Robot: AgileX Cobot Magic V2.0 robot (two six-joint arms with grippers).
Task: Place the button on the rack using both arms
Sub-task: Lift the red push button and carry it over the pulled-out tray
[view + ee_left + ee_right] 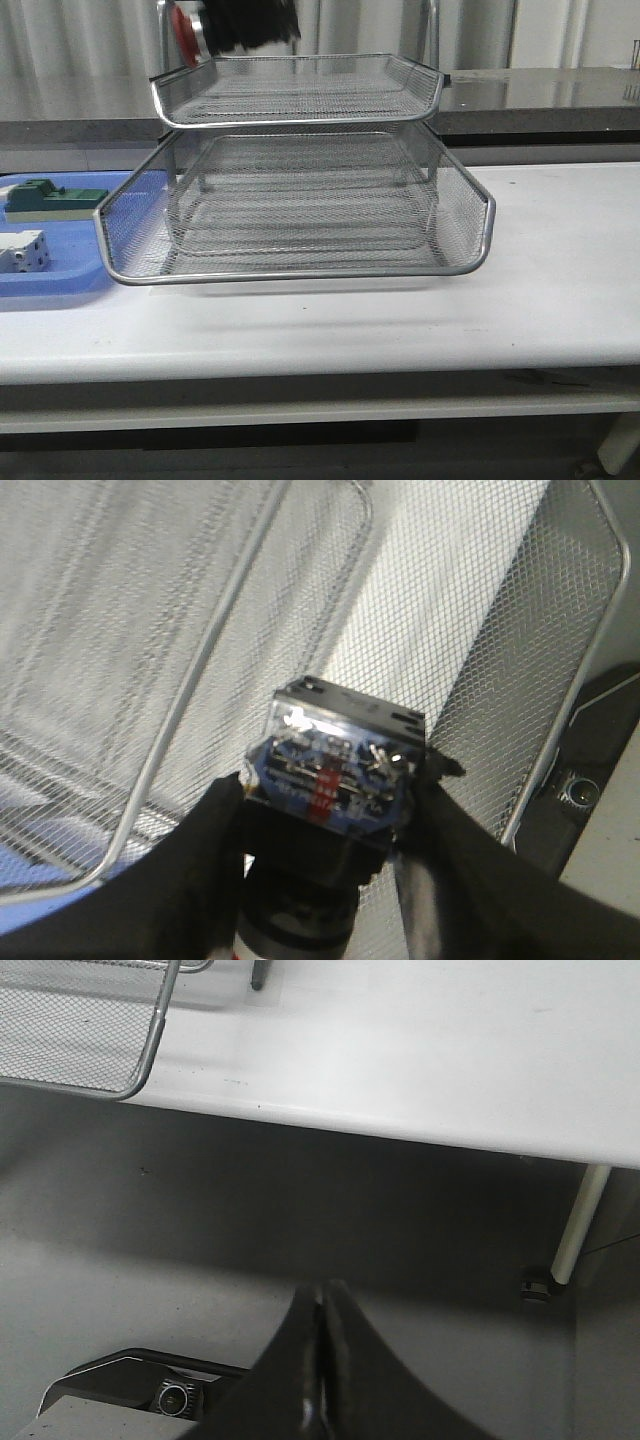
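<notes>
left gripper: I see my two black fingers clamped on either side of the button, jaws closed onto its body. In the front view it's a dark blur at the top edge, over the rear left corner of the rack's top tier.
button: held in the left gripper, blue rear block with clear cover facing the wrist camera, black body under it. In the front view only the red head pokes out on the left side of the gripper, above the top tier, not touching the mesh as far as I can tell.
right gripper: my fingers are pressed together, no gap, nothing between them. Hangs off the table's front edge, over the floor, well apart from the rack.
rack: silver wire mesh, tiers stacked, sits mid-table; tiers look bare in the front view. Left wrist view looks down through the mesh; one corner shows in the right wrist view.
table: white top, rack stands on it.
blue tray: far left of the table, just beside the rack.
green block: in the blue tray, back part.
white dotted block: in the blue tray, nearer the front.
</notes>
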